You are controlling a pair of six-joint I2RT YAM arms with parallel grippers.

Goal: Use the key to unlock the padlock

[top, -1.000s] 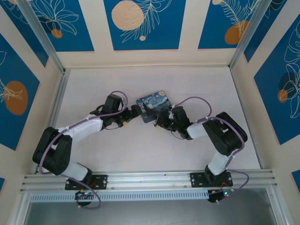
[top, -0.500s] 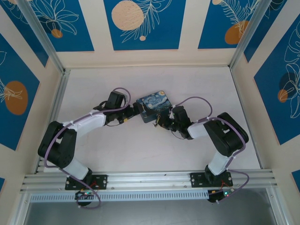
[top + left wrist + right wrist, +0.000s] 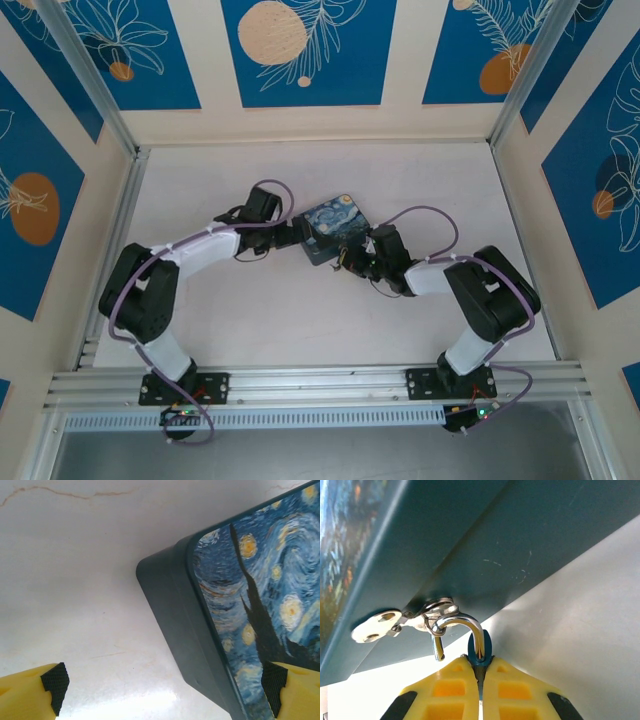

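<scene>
Firmly, the right gripper (image 3: 480,677) clenches the padlock (image 3: 484,651) (five o'clock of the Starry Night box (image 3: 328,225)); the left gripper (image 3: 165,682) gapes wide astride its corner.

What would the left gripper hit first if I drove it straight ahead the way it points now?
Probably the painted box: its corner and dark side wall sit straight ahead, between the fingers of the open left gripper. Depth is unclear, so I cannot tell how soon they would touch.
</scene>
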